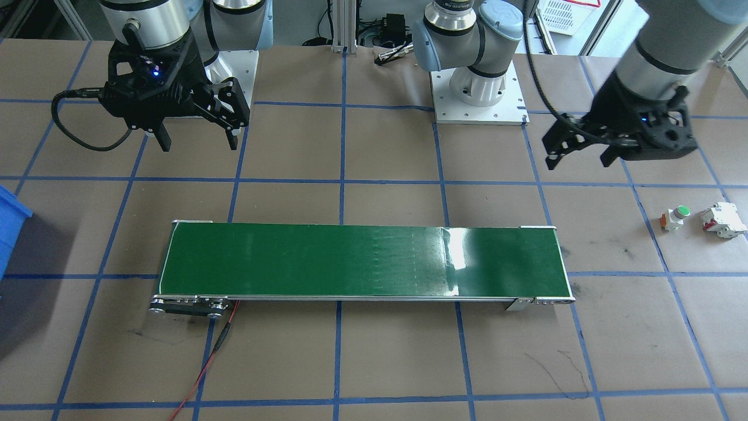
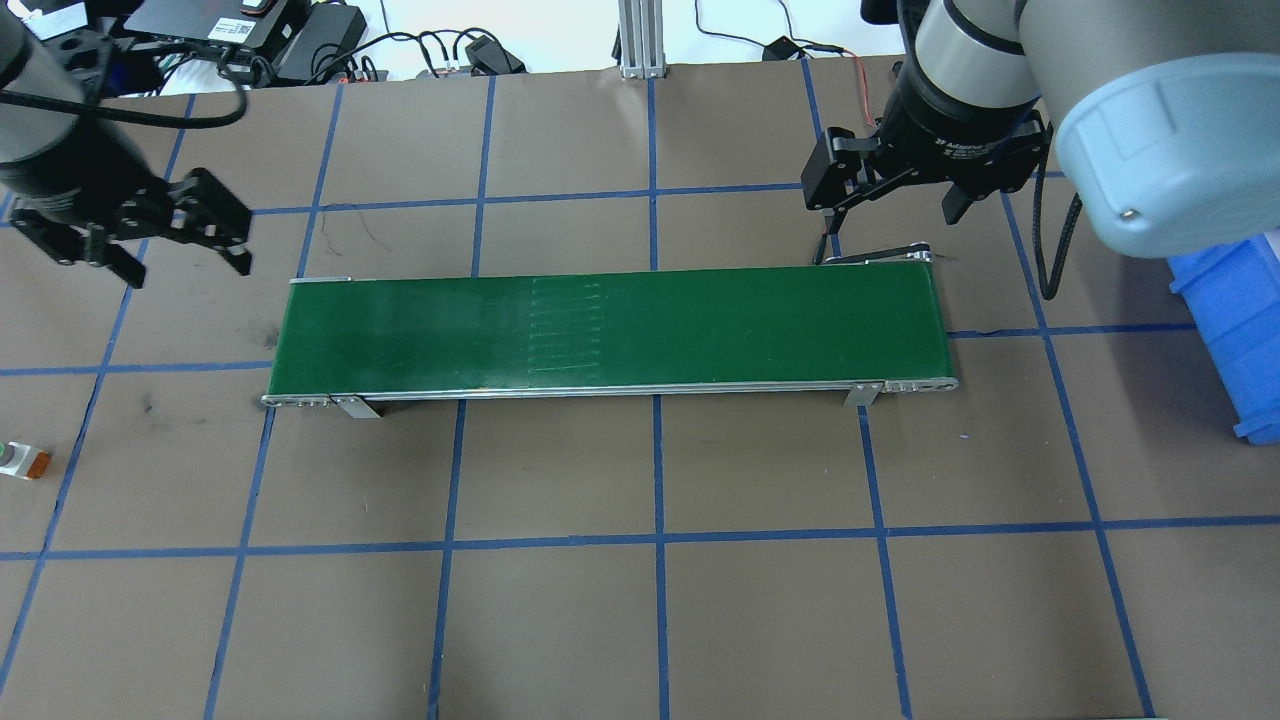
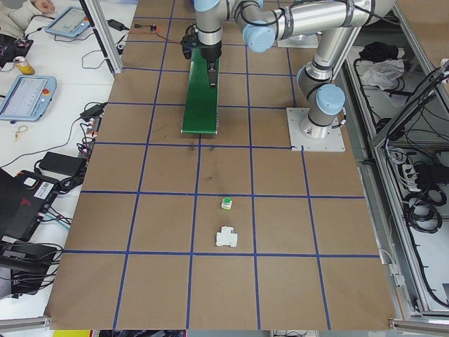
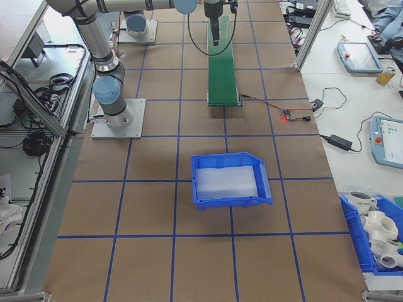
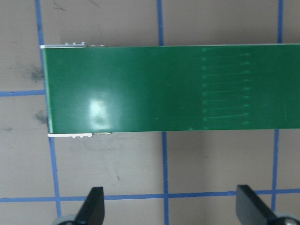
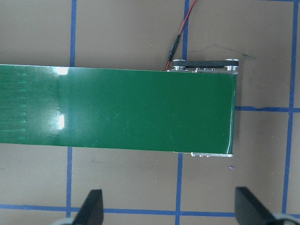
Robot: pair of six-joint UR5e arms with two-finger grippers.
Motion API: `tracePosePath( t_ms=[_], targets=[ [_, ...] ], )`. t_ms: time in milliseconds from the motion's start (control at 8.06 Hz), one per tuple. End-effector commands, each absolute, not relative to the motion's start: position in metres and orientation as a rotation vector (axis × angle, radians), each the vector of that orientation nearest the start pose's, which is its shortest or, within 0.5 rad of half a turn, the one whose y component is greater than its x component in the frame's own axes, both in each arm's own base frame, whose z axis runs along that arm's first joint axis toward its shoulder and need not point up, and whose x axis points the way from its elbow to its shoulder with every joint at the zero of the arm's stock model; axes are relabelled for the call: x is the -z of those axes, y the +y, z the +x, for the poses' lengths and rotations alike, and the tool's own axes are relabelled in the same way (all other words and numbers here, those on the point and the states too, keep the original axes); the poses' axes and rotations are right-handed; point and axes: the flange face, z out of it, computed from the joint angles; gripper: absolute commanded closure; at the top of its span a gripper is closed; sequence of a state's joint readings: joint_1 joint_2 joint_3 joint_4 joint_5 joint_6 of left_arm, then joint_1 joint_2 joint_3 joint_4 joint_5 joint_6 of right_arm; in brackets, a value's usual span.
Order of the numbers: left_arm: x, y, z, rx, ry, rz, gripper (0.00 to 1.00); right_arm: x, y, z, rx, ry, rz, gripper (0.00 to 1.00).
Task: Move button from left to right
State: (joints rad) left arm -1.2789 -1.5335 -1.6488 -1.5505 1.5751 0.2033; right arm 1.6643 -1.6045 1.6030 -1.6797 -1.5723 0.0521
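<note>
Your left gripper [image 1: 578, 156] hangs above the table with its fingers spread wide and nothing between them, off the left end of the green conveyor belt [image 1: 362, 263]. The button [image 1: 675, 218] lies on the brown table [image 1: 385, 362] well apart from that gripper, further out toward the table's left end, upright with the green cap up, just beside a white breaker [image 1: 723, 220]. Your right gripper [image 1: 196, 142] is likewise wide open and empty, above the belt's other end, near a blue bin [image 4: 230, 180].
</note>
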Motion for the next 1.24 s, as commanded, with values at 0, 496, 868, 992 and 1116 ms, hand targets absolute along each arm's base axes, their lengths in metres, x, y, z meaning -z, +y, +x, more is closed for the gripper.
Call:
tracePosePath(
  t_ms=[0,496,868,992,1116],
  targets=[
    [-0.453,-0.468,0.173,-0.077,3.164,-0.066,0.0,-0.5,-0.473,0.178,0.173,3.13,-0.065,0.0],
    [-0.352,-0.468,0.346,-0.213,3.026,0.316,0.0,-0.5,-0.473,0.178,0.173,3.13,-0.065,0.0],
    [-0.267,-0.476,0.383,-0.296,3.089,0.437,0.0,-0.5,-0.473,0.178,0.173,3.13,-0.065,0.0],
    [-0.245,-0.477,0.388,-0.326,3.111,0.449,0.0,-0.5,-0.473,0.178,0.175,3.129,-0.065,0.0],
    [-0.229,-0.478,0.393,-0.351,3.122,0.446,0.0,-0.5,-0.473,0.178,0.173,3.13,-0.065,0.0]
  ],
)
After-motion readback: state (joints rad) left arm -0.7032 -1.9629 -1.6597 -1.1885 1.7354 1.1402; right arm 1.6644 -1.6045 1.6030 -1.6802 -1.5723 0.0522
